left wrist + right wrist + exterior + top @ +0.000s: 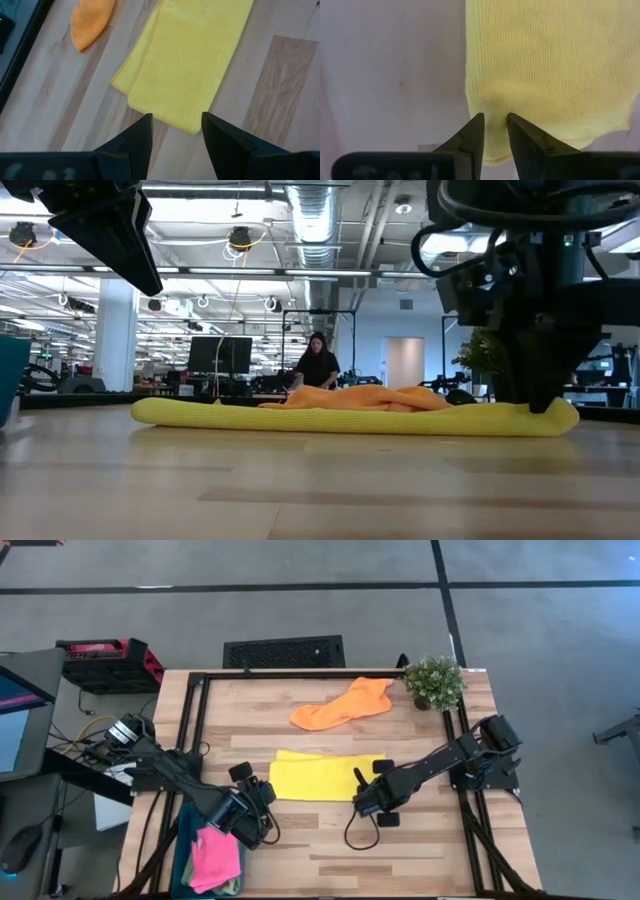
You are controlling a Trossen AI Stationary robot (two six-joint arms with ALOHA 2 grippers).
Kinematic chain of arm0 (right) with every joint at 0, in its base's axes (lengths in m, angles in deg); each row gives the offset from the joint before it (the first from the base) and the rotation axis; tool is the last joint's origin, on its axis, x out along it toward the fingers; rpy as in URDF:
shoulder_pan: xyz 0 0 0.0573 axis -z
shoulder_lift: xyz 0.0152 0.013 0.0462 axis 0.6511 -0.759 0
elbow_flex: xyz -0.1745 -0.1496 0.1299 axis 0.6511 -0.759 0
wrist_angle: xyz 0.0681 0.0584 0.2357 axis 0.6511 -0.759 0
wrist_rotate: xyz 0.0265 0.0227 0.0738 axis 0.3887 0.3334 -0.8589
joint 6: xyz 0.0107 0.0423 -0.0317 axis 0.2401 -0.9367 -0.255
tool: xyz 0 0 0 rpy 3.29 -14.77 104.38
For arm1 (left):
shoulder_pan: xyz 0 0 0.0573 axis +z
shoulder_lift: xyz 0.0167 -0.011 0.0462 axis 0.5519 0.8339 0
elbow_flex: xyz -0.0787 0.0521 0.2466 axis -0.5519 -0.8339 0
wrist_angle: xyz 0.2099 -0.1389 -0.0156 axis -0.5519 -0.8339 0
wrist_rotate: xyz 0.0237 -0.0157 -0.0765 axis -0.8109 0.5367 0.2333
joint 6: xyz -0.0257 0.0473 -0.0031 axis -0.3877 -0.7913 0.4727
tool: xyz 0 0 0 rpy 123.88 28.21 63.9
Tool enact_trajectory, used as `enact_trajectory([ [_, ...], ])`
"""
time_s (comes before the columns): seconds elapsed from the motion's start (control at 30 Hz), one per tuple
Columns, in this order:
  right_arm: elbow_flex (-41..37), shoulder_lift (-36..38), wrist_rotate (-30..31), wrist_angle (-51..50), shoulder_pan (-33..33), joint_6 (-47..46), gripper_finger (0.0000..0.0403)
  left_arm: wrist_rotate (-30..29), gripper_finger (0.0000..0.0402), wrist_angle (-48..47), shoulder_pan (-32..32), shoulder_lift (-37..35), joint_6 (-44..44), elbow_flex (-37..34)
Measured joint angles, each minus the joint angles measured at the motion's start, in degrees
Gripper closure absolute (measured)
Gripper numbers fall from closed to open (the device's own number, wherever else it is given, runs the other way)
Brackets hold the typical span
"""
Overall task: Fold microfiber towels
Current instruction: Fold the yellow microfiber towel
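A yellow towel (325,777) lies folded into a long strip at the table's middle. Behind it an orange towel (345,703) lies crumpled. A pink towel (215,858) sits in the teal bin (183,830) at the near left. My right gripper (495,125) points down onto the yellow towel's right end (545,412), shut on the cloth. My left gripper (175,135) hangs open above the table, just short of the towel's left end (192,127), touching nothing. My right gripper pinches a small pucker of the yellow towel (495,107) between its two fingertips, close to the towel's right end and near edge. The fingers come from above, pointing down. One layer or several, I cannot tell. The towel lies flat on the table.
A potted plant (433,682) stands at the far right corner. Black frame rails (195,715) run along the table's left, far and right sides. A black cable loop (360,837) lies near my right gripper. A person (318,365) sits in the room beyond the table.
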Motion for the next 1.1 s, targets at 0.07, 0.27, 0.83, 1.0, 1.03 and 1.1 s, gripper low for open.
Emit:
enact_trajectory([
  [0.07,0.3,0.0,0.0,0.0,0.2,-0.7,0.0294,0.0,0.024,0.0,0.0,0.0,0.0,0.0],
  [0.27,0.3,0.0,-1.7,-0.1,1.2,-2.4,0.0289,0.0,0.024,0.0,0.0,0.0,0.0,0.0],
  [0.83,-0.2,0.0,-4.0,0.5,1.7,-2.0,0.0164,0.0,0.024,0.0,0.0,0.0,0.0,0.0],
  [1.0,-2.6,0.0,-3.3,2.6,2.0,-2.0,0.0164,0.0,0.024,0.0,0.0,0.0,0.0,0.0],
  [1.03,-3.1,0.0,-3.0,2.7,2.0,-2.4,0.0163,0.0,0.024,0.0,0.0,0.0,0.0,0.0],
  [1.1,-4.0,0.0,-2.9,2.7,2.0,-3.4,0.0163,0.2,0.024,0.0,0.0,0.0,0.1,0.0],
])
